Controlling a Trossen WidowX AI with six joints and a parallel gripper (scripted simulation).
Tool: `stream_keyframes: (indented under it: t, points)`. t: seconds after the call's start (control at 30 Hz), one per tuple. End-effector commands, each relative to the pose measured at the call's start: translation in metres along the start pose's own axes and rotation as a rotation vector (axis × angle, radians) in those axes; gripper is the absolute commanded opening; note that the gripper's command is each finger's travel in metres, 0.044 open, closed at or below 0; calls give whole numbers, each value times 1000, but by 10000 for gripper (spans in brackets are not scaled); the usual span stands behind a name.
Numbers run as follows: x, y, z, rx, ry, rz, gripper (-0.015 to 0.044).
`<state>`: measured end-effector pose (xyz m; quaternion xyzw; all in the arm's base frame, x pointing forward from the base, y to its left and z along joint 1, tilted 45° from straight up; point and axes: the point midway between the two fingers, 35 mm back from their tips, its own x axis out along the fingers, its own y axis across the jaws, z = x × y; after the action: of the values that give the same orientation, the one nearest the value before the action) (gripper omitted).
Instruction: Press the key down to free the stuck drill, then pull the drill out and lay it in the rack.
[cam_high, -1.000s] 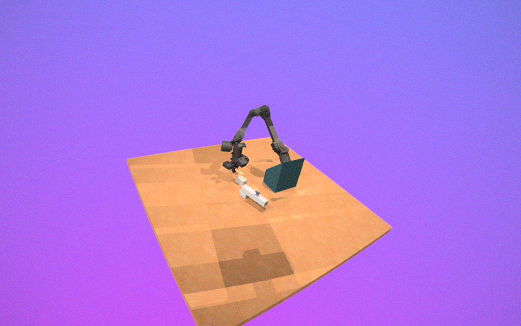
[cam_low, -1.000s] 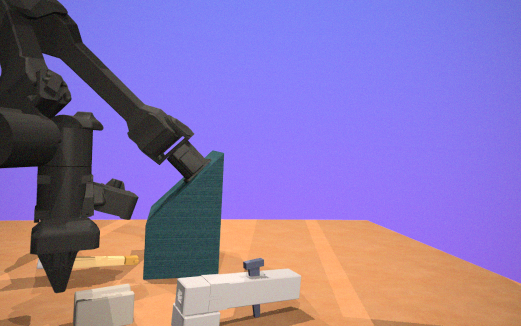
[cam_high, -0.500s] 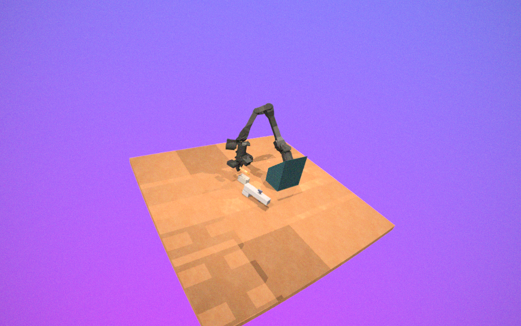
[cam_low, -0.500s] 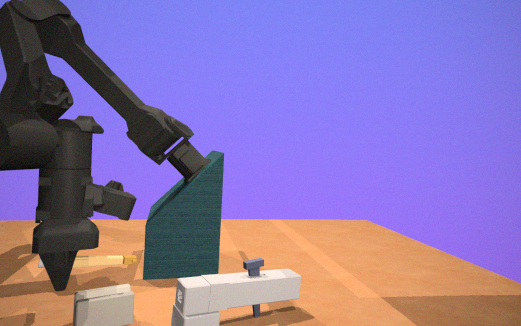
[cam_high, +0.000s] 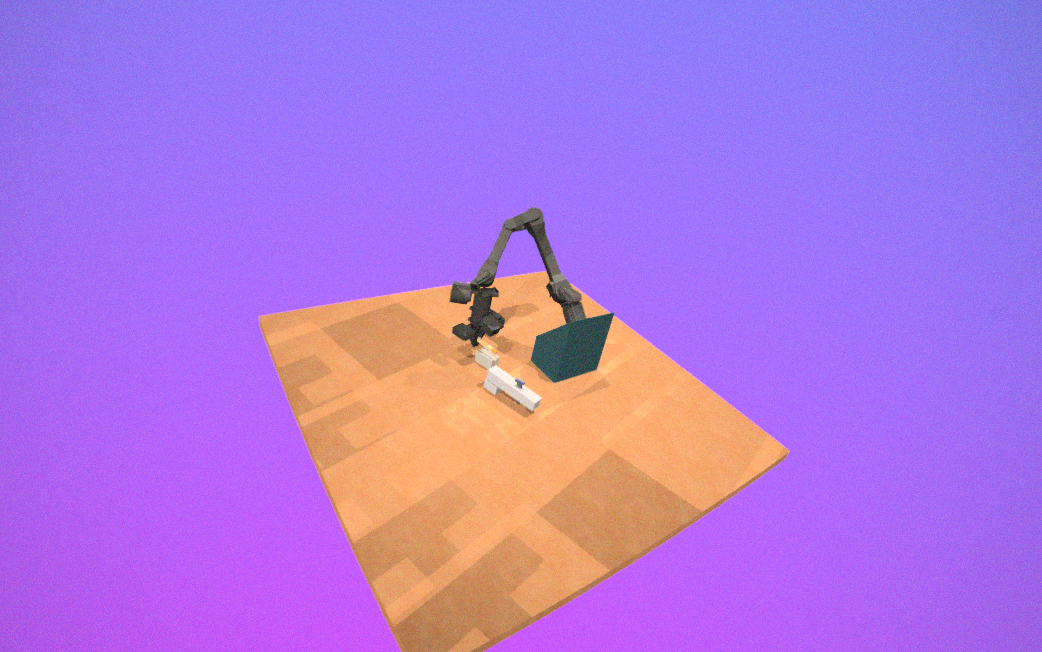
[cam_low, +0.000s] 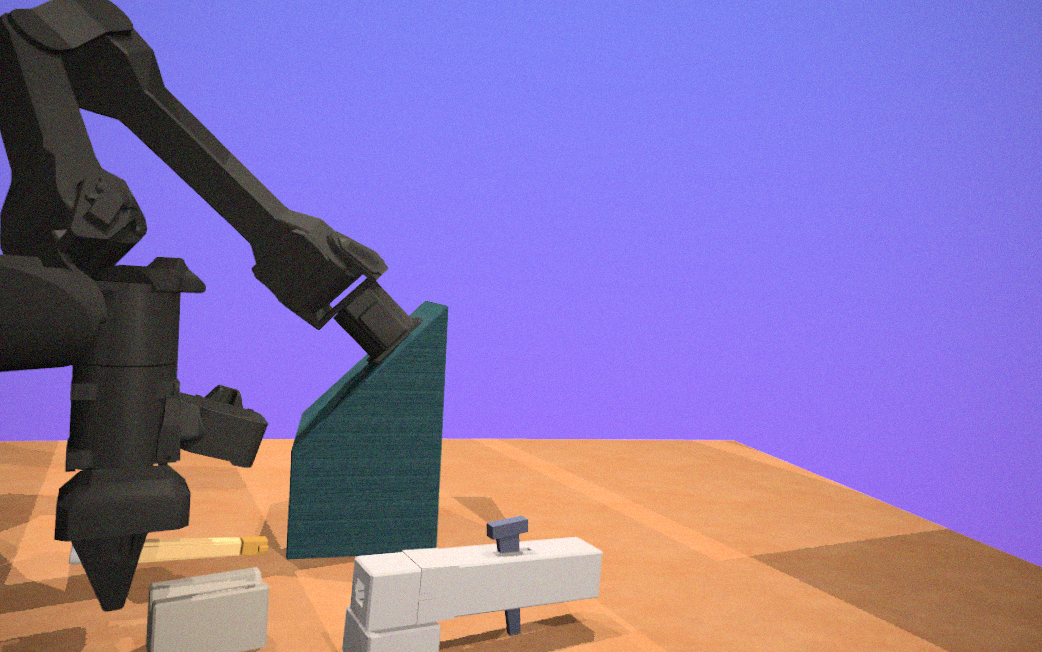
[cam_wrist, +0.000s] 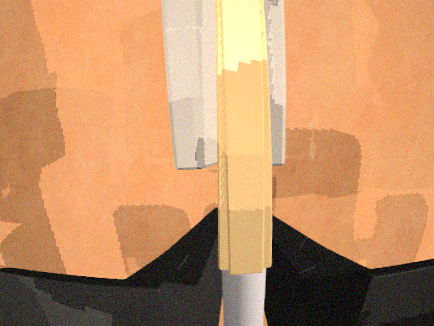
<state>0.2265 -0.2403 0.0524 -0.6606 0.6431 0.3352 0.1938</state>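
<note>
My gripper (cam_high: 476, 338) (cam_low: 111, 584) (cam_wrist: 236, 218) is shut on the drill (cam_low: 192, 547) (cam_wrist: 245, 113), a pale yellow bar with an orange tip and a grey round end. It holds the drill level and low. In the wrist view the drill lies lengthwise over the slot of the grey rack (cam_wrist: 188, 79) (cam_low: 207, 611) (cam_high: 485, 356); I cannot tell whether they touch. The white housing (cam_high: 513, 386) (cam_low: 476, 576) stands to the right of the rack, its bore empty. The small blue key (cam_low: 507, 530) (cam_high: 520, 382) sticks up through its top.
A tall teal wedge block (cam_high: 572, 347) (cam_low: 368, 461) stands behind the housing, in front of the arm's base. The orange table (cam_high: 614, 507) spreads wide toward the front and right.
</note>
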Motion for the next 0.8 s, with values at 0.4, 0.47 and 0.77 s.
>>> stream_keyframes:
  t: [0.4,0.47,0.77]
  points:
    - [9,3,10,-14,-11,4,0]
    - [11,3,9,-14,-11,4,0]
    - [21,2,6,-14,-11,4,0]
